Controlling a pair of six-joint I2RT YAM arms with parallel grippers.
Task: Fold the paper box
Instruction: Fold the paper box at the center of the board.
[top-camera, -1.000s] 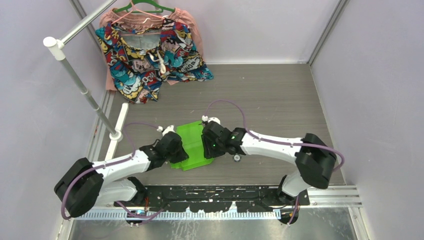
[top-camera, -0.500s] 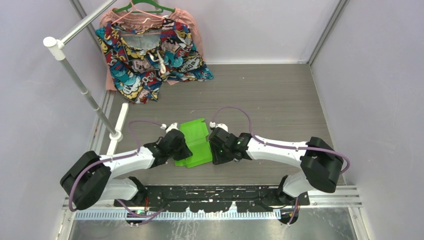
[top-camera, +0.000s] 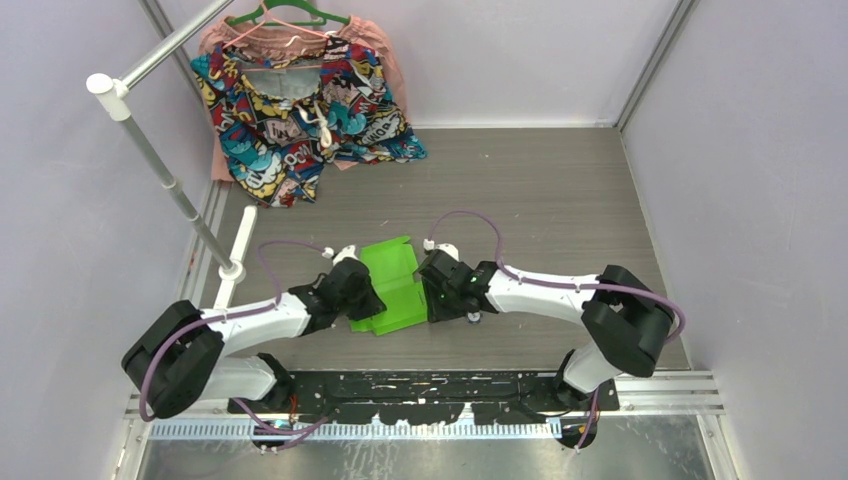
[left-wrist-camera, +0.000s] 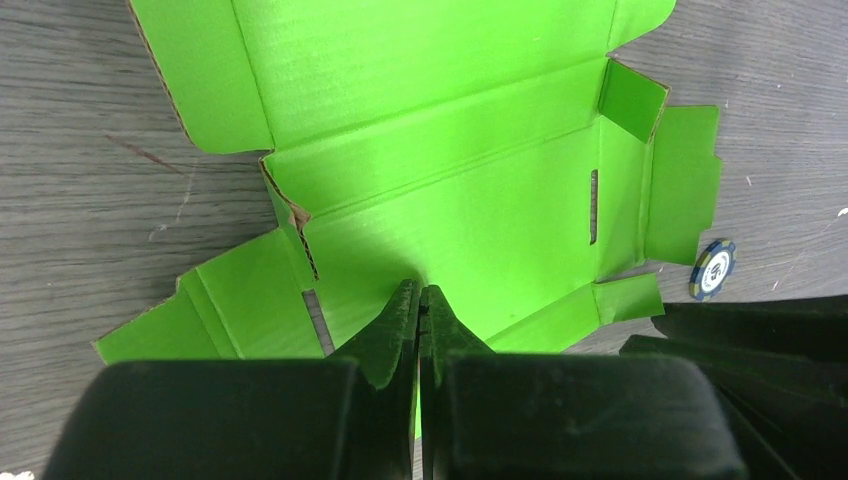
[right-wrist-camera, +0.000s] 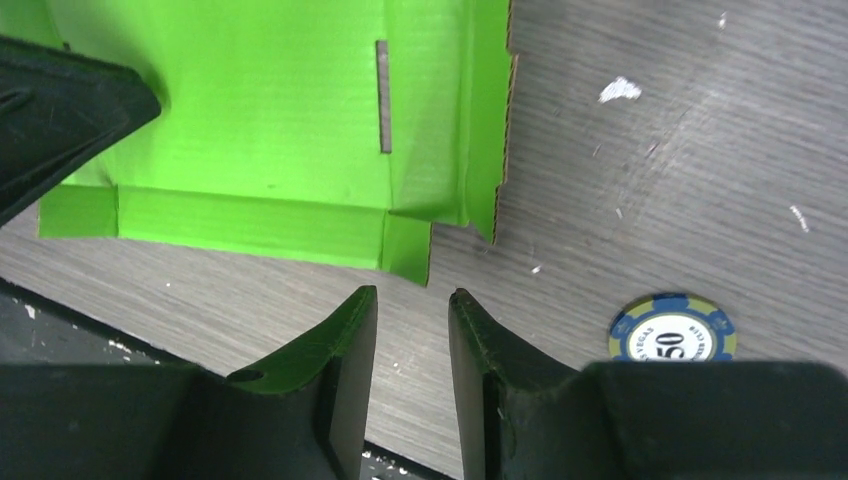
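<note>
The paper box (top-camera: 392, 282) is a lime-green die-cut sheet lying mostly flat on the grey table, between the two grippers. Its panels, slot and side flaps show in the left wrist view (left-wrist-camera: 450, 190), with one small flap standing up at the right. My left gripper (top-camera: 368, 300) (left-wrist-camera: 418, 290) is shut, its tips down over the sheet's near panel. My right gripper (top-camera: 430, 303) (right-wrist-camera: 413, 293) is partly open over bare table, just off the sheet's near right corner (right-wrist-camera: 260, 150), with nothing between its fingers.
A blue and yellow poker chip (right-wrist-camera: 672, 330) (left-wrist-camera: 712, 268) lies on the table right of the sheet, beside my right gripper. A patterned garment (top-camera: 300, 110) hangs at the back left. A metal rack pole (top-camera: 170, 180) slants down to its foot (top-camera: 233, 270).
My right gripper has drawn back to the right, off the sheet's right side, and closed slightly. The sheet and left gripper shifted a little to the right. Little has moved over the last half second.
</note>
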